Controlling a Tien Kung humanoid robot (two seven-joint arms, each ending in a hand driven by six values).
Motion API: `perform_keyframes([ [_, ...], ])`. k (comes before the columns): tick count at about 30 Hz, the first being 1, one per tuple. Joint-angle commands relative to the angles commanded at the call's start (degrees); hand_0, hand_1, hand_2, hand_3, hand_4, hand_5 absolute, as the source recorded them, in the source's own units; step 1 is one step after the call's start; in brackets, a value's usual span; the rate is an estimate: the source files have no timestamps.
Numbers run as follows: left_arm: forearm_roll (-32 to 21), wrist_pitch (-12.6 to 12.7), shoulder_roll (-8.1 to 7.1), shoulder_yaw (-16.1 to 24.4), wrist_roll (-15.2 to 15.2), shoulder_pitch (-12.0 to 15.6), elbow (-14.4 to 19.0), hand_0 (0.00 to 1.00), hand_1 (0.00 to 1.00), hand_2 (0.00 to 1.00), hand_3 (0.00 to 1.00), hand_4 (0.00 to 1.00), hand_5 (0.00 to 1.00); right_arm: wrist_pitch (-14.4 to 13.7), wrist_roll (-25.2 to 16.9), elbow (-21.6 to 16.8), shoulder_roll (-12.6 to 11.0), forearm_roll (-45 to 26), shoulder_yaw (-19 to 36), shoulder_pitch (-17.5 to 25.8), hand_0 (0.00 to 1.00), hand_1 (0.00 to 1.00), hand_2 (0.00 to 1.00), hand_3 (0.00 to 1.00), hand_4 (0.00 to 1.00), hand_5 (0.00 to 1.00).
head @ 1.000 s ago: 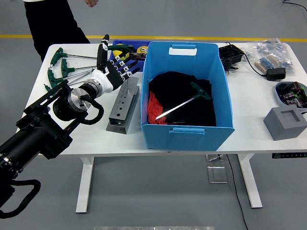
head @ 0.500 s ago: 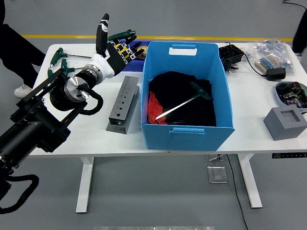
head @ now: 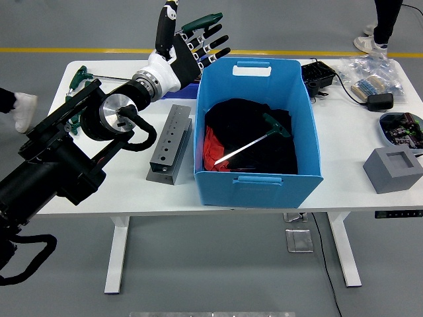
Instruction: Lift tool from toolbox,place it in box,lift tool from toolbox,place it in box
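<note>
Now the left hand (head: 188,49) is up high, its thumb and fingers holding a green-handled tool (head: 201,22). Just right of the hand and lower down is the blue box (head: 258,178). Inside it lies another tool (head: 254,140) on black cloth (head: 277,155).

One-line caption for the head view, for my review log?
Left hand carries a green-handled tool toward the blue box, where another T-handle tool already lies.

The blue box (head: 258,125) stands open-topped, nothing above it; black cloth (head: 251,135) and a T-handle tool (head: 254,142) fill its floor. Left of it, the grey drilled block (head: 170,142) crowds the table (head: 132,191). Right of the box, bare table runs to the grey foam block (head: 393,170).
</note>
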State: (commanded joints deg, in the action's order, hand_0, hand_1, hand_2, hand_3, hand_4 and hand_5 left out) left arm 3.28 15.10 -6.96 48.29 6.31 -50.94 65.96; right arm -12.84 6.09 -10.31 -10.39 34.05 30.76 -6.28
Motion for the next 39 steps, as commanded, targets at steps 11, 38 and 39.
perform_keyframes([
  [11, -1.51, -0.42, 0.81, -13.67, 2.53, -3.12, -3.23, 0.665, 0.737, 0.867, 0.849, 0.903, 0.998, -0.14, -0.19, 0.00, -0.31, -0.42, -0.33, -0.40, 0.650, 0.611, 0.710, 0.555, 0.798, 0.614],
  [38, 28.59, -13.10, 5.55, -22.69, 25.40, -14.08, -16.28, 0.464, 0.674, 0.807, 0.998, 0.931, 0.998, -0.22, 0.02, 0.00, -1.04, 0.37, -1.29, -0.54, 0.650, 0.607, 0.705, 0.555, 0.799, 0.610],
  [39, 30.66, -12.87, 5.38, -22.19, 25.60, -13.80, -15.51, 0.446, 0.674, 0.802, 0.991, 0.966, 0.998, -0.23, -0.01, 0.00, -1.05, 0.23, -1.35, -0.56, 0.652, 0.607, 0.705, 0.555, 0.798, 0.609],
])
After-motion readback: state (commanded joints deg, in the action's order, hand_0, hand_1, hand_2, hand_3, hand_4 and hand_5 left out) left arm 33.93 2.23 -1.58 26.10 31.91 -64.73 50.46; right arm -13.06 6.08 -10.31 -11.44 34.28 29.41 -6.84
